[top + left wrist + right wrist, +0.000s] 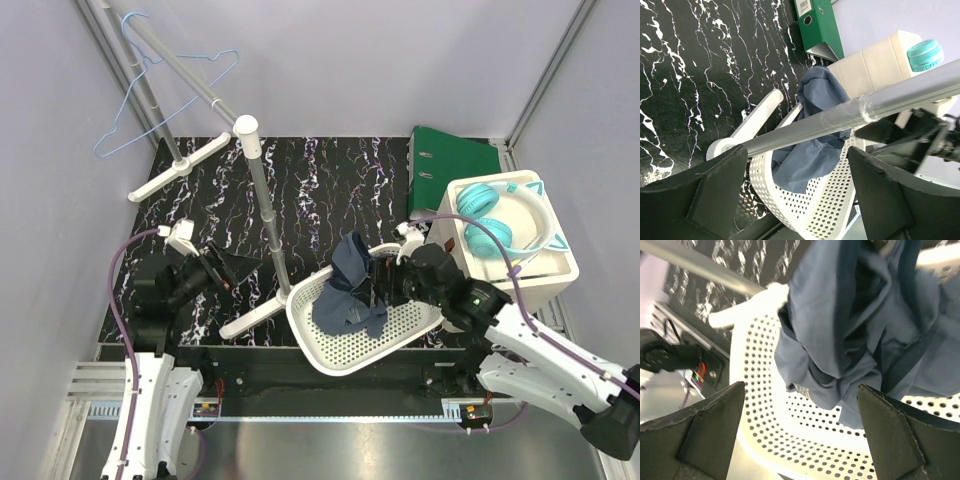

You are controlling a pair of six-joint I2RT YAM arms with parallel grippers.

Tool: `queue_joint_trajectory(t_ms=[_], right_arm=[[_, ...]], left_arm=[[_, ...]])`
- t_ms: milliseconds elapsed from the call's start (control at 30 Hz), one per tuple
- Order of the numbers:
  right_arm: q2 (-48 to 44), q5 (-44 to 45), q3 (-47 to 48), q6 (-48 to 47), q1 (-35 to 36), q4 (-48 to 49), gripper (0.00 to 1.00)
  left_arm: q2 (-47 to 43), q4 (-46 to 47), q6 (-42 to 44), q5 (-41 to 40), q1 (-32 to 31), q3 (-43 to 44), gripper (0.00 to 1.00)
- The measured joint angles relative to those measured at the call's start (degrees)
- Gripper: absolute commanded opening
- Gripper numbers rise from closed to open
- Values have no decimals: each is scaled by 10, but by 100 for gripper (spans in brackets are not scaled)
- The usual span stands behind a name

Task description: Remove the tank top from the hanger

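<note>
Tank top: dark blue cloth, bunched and creased, located in the white perforated basket at the near edge of the desk. Its lower folds lie on the basket floor. Its upper part rises in a peak above the basket's far rim, and what supports that peak cannot be determined. The garment is off the hanger, a thin light-blue wire frame hooked bare on the sloping grey rail at the far left, well apart from the basket. Right gripper: positioned at the basket's right side, pointing at the cloth. Its 2 fingers are spread wide, with the tank top showing between them in the wrist view and no cloth pinched. Left gripper: well above the desk, left of the stand pole, also with fingers spread apart and nothing held. The pole crosses just ahead of them in its wrist view, with no contact seen. 1 white foot of the stand lies touching the basket's left rim. Other items: a green binder at the far right of the desk, and teal headphones resting on a white box beside it.
</note>
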Motion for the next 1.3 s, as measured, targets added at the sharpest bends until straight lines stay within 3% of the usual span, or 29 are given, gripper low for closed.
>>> queue_joint_trajectory(t_ms=[133, 300, 433, 533, 567, 633, 667, 767, 1033, 1300], right_arm=[[-6, 27, 35, -15, 0, -17, 100], [102, 78, 116, -53, 0, -6, 99], [221, 141, 174, -101, 0, 10, 85], [274, 166, 187, -129, 0, 16, 60], [284, 165, 186, -136, 0, 14, 43], [289, 158, 176, -142, 0, 14, 26], [283, 150, 165, -140, 0, 19, 12], [239, 127, 108, -126, 0, 29, 1], [53, 51, -43, -58, 0, 33, 1], [93, -6, -102, 3, 5, 54, 17]], left_arm=[[3, 7, -4, 5, 0, -8, 86], [3, 13, -15, 15, 0, -11, 86], [-6, 19, -25, 24, 0, -11, 86], [-21, 22, -33, 31, 0, -11, 86], [-26, 22, -37, 31, 0, -11, 86], [-38, 23, -42, 31, 0, -11, 86], [-40, 24, -42, 31, 0, -11, 86], [-41, 24, -42, 31, 0, -11, 86], [-33, 24, -42, 31, 0, -17, 85], [-33, 24, -42, 30, 0, -23, 85]])
